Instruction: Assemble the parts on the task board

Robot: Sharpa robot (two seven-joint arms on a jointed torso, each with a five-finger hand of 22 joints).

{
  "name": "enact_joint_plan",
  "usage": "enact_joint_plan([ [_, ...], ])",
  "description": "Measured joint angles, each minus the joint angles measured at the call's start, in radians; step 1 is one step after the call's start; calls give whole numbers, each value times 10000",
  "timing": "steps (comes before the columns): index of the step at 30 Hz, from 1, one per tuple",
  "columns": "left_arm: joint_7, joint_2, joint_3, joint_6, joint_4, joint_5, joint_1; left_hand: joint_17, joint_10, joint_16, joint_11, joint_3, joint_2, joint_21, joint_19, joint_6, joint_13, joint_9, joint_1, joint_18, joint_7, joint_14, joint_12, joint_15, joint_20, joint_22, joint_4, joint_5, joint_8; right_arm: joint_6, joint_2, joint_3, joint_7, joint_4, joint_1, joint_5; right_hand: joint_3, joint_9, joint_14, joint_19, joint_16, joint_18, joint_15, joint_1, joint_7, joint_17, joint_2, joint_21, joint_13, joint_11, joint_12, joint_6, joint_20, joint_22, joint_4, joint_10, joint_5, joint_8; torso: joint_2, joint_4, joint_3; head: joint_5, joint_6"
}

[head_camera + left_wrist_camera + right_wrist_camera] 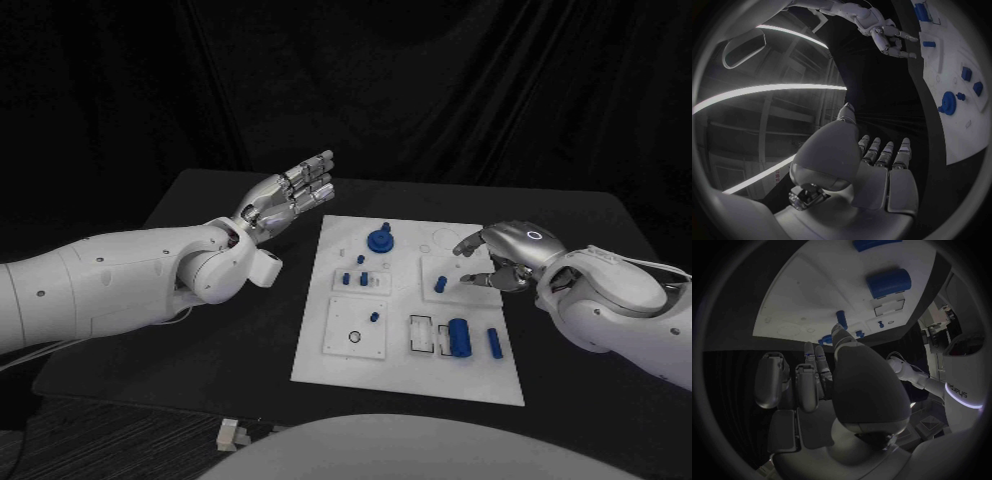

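The task board (411, 375) lies in the middle of the bench (188, 330), with the parts (381, 240) spread across it. The left hand (289, 192) hovers over the bench beside the board's far left corner. The right hand (500, 255) hangs over the board's right edge.

Lab: black-draped backdrop (433, 80), black table (577, 215).

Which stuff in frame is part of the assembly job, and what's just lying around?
Job:
- task board
- blue round knob part
- blue cylinder part
- blue bar part
- small blue pieces
- right hand, over the board's right side
- left hand, open, off the board

Lying about:
- small pale object at the table's near edge, unclear what
- black table
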Motion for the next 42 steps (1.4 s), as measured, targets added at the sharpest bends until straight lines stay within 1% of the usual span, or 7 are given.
enact_joint_plan([
  [5,0,5,0,2,-16,0,-1,-1,0,0,0,0,-38,0,0,0,0,0,38,-1,0,0,0,0,0,0,0,0,0,57,297,0,88,-218,-107,0,0,-13,0,0,0,2,0,-25,36,-1,-25,0,0,-20,45,-36,0,-1,0,90,-31,-51,-1,0,2,1,0],
  [13,0,15,0,12,-43,0,-10,-1,0,0,0,0,-38,0,0,0,6,-1,38,-1,0,0,0,0,0,-1,0,0,0,329,798,3,254,-591,-292,1,110,-28,0,-1,0,4,0,336,74,-1,121,0,1,-39,154,3,0,-2,-111,326,907,-51,-5,6,2,34,0],
  [17,0,13,0,21,-50,0,-14,-2,0,0,0,0,-38,39,0,0,8,-1,38,-1,0,0,0,0,0,20,0,0,0,529,997,3,343,-714,-361,1,138,-28,0,-1,0,4,0,337,74,-1,121,0,1,-53,154,2,0,-2,-139,340,950,-51,-5,6,1,74,0],
  [25,0,15,0,56,-73,0,-28,-3,0,0,0,0,3,39,36,0,7,-2,79,0,0,0,0,0,37,39,0,0,0,889,1297,2,485,-881,-409,0,307,0,37,-1,-39,5,-37,475,176,-2,117,-47,16,-54,193,107,0,-2,-167,410,1418,-51,-5,5,0,69,0],
  [28,0,24,0,72,-80,0,-37,-3,0,0,0,0,2,39,36,0,7,-2,79,0,0,0,0,0,37,53,0,0,0,985,1356,2,523,-908,-418,0,425,83,37,-37,-39,5,-37,562,162,-2,132,-88,29,-63,238,352,-35,-3,-169,518,1781,72,-6,4,0,69,0],
  [36,-5,39,0,126,-105,0,-64,-3,0,0,0,0,2,39,37,0,6,-2,78,-1,0,0,0,0,37,81,0,0,0,1175,1395,3,596,-928,-431,0,1179,595,37,-37,-39,6,-37,872,174,-3,-72,-88,173,-198,537,1251,-35,5,-295,1058,3732,586,-11,1,-2,67,0],
  [42,-10,57,0,157,-129,0,-96,-4,0,0,0,29,29,65,56,-37,6,-3,105,-1,37,0,0,0,17,126,-29,47,0,1238,1379,11,604,-912,-432,0,1479,837,37,-37,-39,5,-37,917,174,-3,-117,-88,246,-179,645,1322,-35,4,-486,1142,4348,735,-8,4,-2,55,0],
])
